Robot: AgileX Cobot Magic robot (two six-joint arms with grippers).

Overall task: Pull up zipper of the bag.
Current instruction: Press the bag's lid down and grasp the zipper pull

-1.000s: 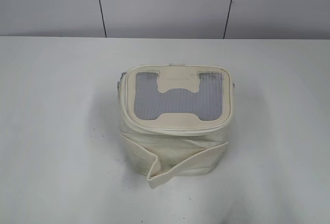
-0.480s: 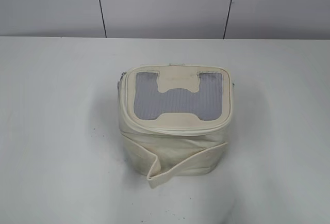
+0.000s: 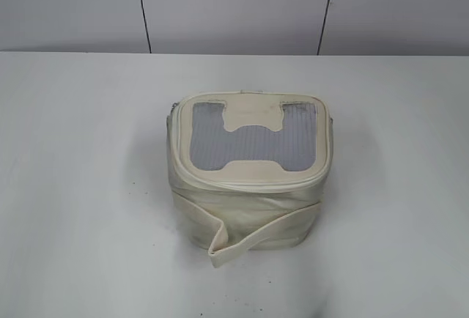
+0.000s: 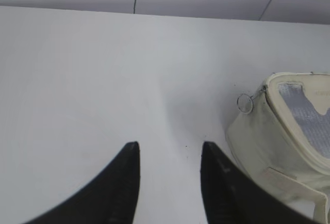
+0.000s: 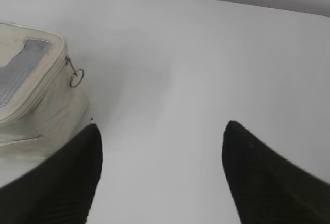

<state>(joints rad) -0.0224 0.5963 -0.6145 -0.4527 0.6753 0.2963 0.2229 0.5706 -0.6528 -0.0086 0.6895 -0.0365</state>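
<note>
So the bag (image 3: pixel 249 168) sits mid-desk (image 3: pixel 73 186), nearer the front edge. Both tools hang spread and empty: left tool (image 4: pixel 170 154), right tool (image 5: pixel 161 133). I'd pinch a zipper (image 4: pixel 245 103) ring while the other tool steadies the bag.

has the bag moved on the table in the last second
No. In the exterior view the bag sits in the same spot under the two dark wall seams as before, with its loose band lying the same way.
</note>
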